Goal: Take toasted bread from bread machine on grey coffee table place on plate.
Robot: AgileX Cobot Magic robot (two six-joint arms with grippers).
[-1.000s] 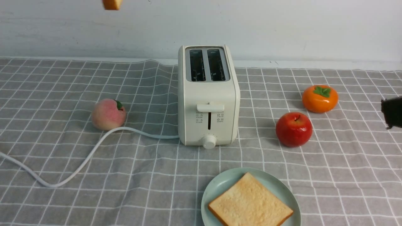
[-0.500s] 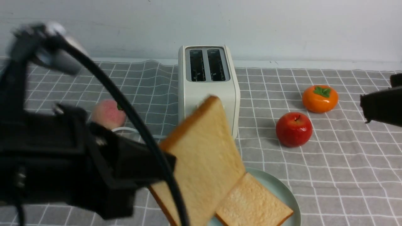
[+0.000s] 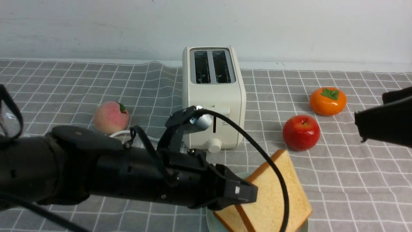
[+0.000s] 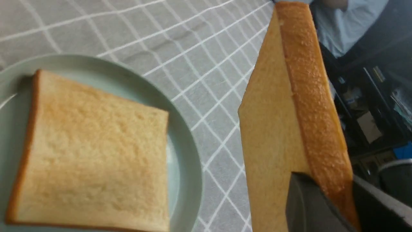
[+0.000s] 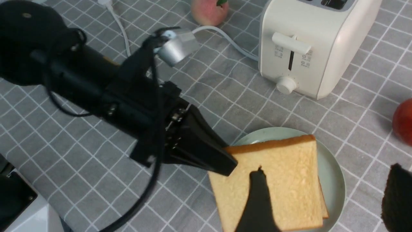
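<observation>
Toast: one slice [image 3: 280,196] is pinched at a corner by the left gripper [image 3: 246,193], jaws pressed onto both faces, at the lower centre of the front view. It hangs tilted, one crust edge up, over the plate [image 4: 185,151]. Whether its low edge touches anything beneath cannot be told. The other slice [image 4: 90,154] lies flat on the plate, filling most of it.

Toaster [image 3: 212,96], upper centre of the front view, shows two dark slots with nothing in them (no bread left to fetch).

Step in hand, by my judgement: setting down the last slice. The next move calls for lowering and levelling it onto the slice below. The jaws then part and draw back without dragging either slice over the rim.

Right gripper [image 3: 363,125], at the right edge, holds nothing; its wrist view shows its fingers spread wide.

Table [image 3: 338,193] also bears a peach [image 3: 111,117], an apple [image 3: 301,132] and a persimmon [image 3: 327,101], all apart from the plate.
</observation>
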